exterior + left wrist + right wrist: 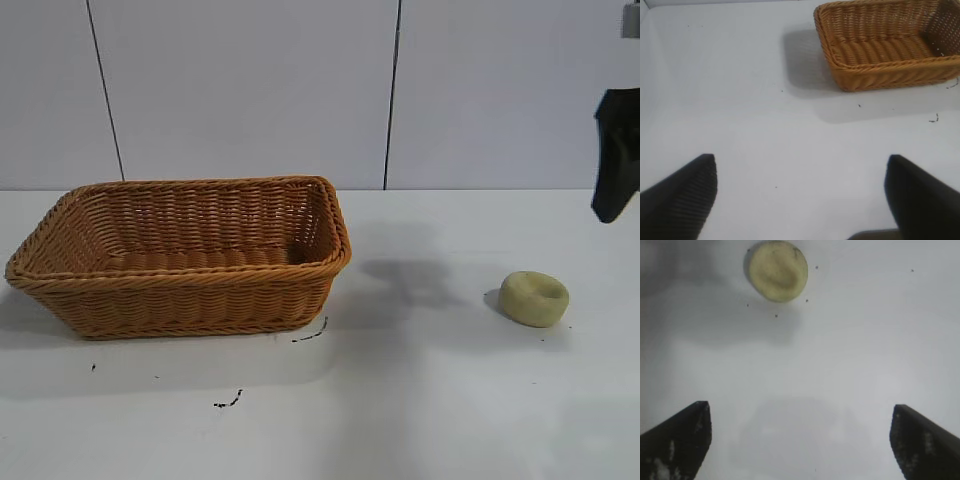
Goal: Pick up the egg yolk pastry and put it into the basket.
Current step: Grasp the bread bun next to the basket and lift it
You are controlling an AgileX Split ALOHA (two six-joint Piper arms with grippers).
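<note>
Nearest, small dark marks [228,402] on white table [430,400]. Farther back, egg yolk pastry [534,298] alone at right, well apart from empty basket [180,258] at left. Above pastry, right gripper [800,440] spread wide, holding nothing. Left gripper [800,195] likewise wide, empty, over bare tabletop near basket.

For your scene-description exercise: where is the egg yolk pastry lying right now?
In the exterior view the egg yolk pastry lies on the white table at the right, well apart from the basket, below the open right gripper.
</note>
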